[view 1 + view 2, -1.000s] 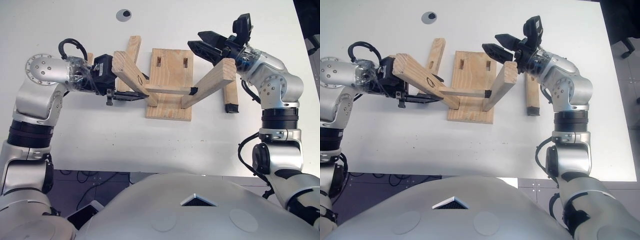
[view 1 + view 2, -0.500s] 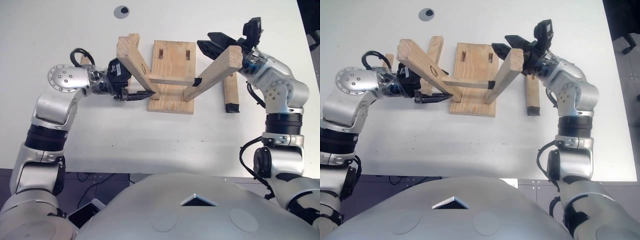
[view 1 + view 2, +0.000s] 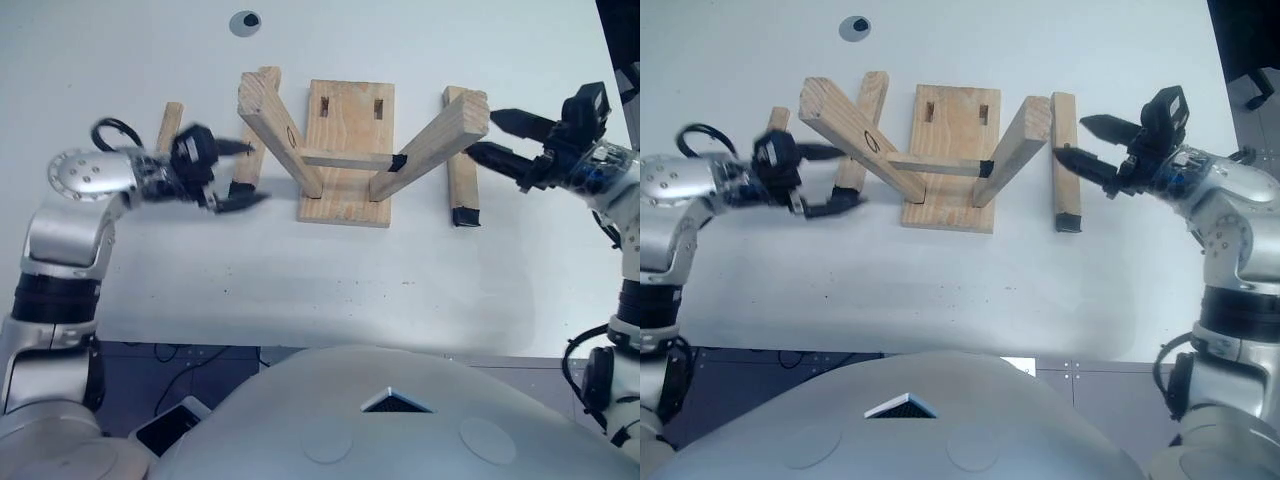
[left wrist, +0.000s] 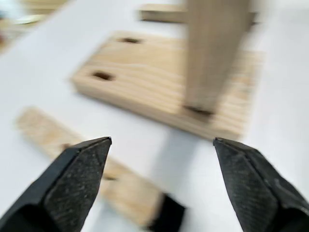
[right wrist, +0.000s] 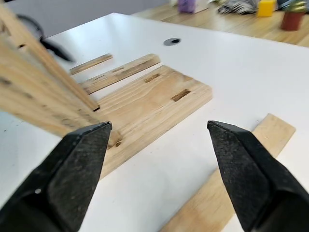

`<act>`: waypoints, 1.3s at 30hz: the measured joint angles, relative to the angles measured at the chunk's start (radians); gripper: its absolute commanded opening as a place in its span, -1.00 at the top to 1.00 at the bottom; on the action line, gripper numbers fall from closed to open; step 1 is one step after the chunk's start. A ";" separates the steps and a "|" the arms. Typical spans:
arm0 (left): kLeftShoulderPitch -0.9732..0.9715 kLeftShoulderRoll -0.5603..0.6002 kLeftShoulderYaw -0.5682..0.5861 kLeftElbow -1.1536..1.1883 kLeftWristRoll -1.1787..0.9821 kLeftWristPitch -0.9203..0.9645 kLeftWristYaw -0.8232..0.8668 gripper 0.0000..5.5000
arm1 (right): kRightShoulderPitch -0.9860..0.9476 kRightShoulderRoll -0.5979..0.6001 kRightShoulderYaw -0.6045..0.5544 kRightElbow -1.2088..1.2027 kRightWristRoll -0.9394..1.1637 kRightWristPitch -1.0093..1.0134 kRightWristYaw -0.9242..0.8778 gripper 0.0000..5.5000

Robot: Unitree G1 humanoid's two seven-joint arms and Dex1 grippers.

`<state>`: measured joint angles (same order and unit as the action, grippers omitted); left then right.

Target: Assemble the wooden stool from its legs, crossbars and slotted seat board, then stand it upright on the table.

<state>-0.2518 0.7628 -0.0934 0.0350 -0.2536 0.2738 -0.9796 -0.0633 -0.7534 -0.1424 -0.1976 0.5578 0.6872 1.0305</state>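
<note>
Wooden stool [image 3: 940, 164] is half built at the bench [image 3: 330, 270] centre. The seat board [image 3: 350, 115] lies flat with its slots facing up. Standing on it, the left leg [image 3: 272, 125] and right leg [image 3: 440, 135] lean apart in a V, joined by a crossbar [image 3: 345, 159]. Their lower ends sit on the board's 6 o'clock end.

You'll find a loose leg [image 3: 462, 185] flat on the bench just beside the board at 3 o'clock. A second loose leg [image 3: 875, 90] lies at 9 o'clock, partly behind the left leg. A spare crossbar [image 3: 170, 122] lies farther out at 9 o'clock. The bench hole [image 3: 246, 21] is at 11 o'clock.

Changes you should note:
- Half a second ago the left gripper [image 3: 240, 175] was right at the left leg's foot. It has pulled back toward 9 o'clock and is now over the second loose leg's black tip. Its jaws are spread wide and hold nothing.
- The right gripper [image 3: 485, 133] was up against the right leg's top. It has backed off toward 3 o'clock, over the loose leg, and is clear of the wood. Its jaws are also wide apart and empty.
- The V frame has stayed on the board, with no gripper touching it.
</note>
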 measured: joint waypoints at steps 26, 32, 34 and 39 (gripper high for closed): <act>0.123 -0.319 -0.206 -0.212 -0.029 0.049 0.087 -0.41 | -0.127 0.272 0.193 0.060 -0.219 -0.092 -0.426 -0.33; 0.097 -0.337 -0.131 -0.169 -0.019 0.047 0.164 -0.41 | -0.119 0.270 0.182 0.051 -0.216 -0.091 -0.424 -0.33; 0.111 -0.335 -0.109 -0.172 -0.032 0.048 0.165 -0.41 | -0.114 0.269 0.178 0.047 -0.215 -0.091 -0.424 -0.33; 0.147 -0.255 0.087 -0.168 -0.116 0.047 0.156 -0.41 | -0.107 0.265 0.140 0.045 -0.214 -0.090 -0.426 -0.33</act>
<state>-0.1049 0.5078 -0.0064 -0.1328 -0.3694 0.3204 -0.8234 -0.1705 -0.4881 -0.0026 -0.1528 0.3440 0.5969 0.6043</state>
